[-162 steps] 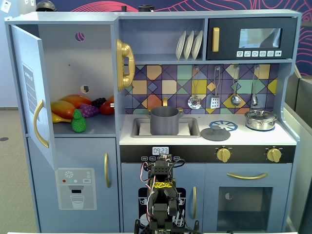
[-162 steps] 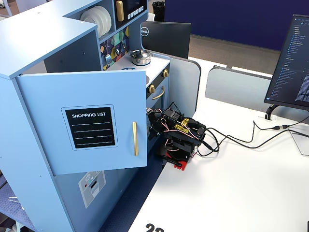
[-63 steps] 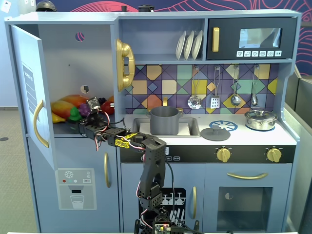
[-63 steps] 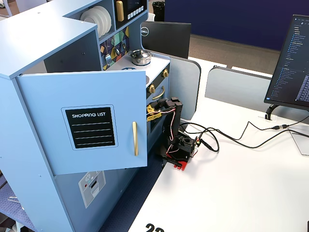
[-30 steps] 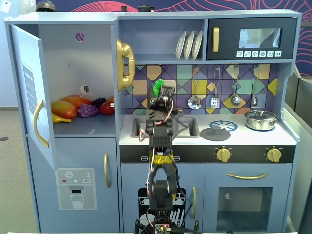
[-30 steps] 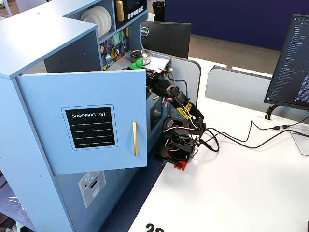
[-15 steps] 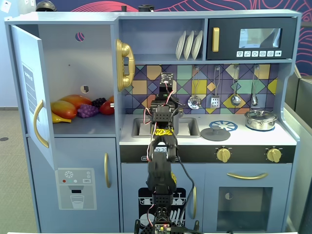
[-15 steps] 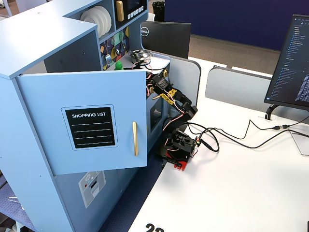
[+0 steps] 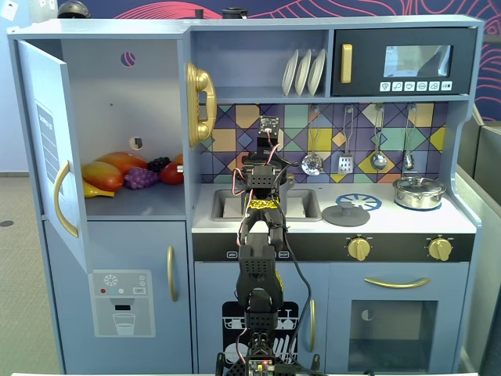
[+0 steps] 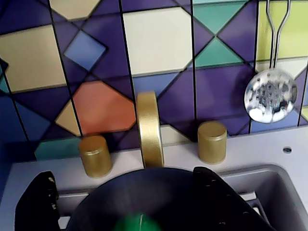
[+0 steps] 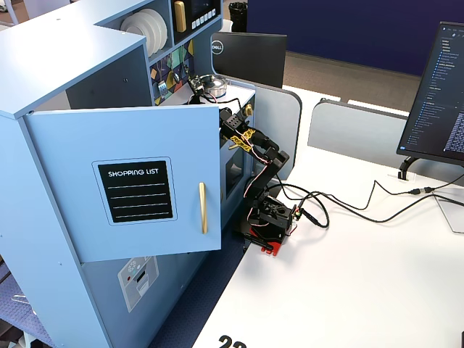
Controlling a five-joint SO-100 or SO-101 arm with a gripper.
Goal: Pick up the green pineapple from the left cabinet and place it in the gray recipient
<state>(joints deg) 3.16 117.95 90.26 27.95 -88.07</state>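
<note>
In the wrist view my gripper (image 10: pixel 124 174) is open, its black fingers (image 10: pixel 36 204) spread wide on either side of the gray recipient (image 10: pixel 159 192), a dark round pot sitting in the sink below. A blurred patch of the green pineapple (image 10: pixel 137 224) shows inside the pot at the bottom edge; I cannot tell whether it rests there or is falling. In a fixed view the arm (image 9: pixel 262 188) reaches over the sink (image 9: pixel 227 205) and hides pot and fruit. The left cabinet (image 9: pixel 149 94) stands open, its door (image 9: pixel 51 141) swung out.
The gold faucet (image 10: pixel 149 130) and two gold knobs (image 10: pixel 95 155) stand just behind the pot. A silver skimmer (image 10: pixel 270 94) hangs on the right. A mango (image 9: pixel 113 168) and grapes (image 9: pixel 141 178) lie in the cabinet. A flat gray lid (image 9: pixel 345 215) and a silver lidded pot (image 9: pixel 419 192) sit on the stove.
</note>
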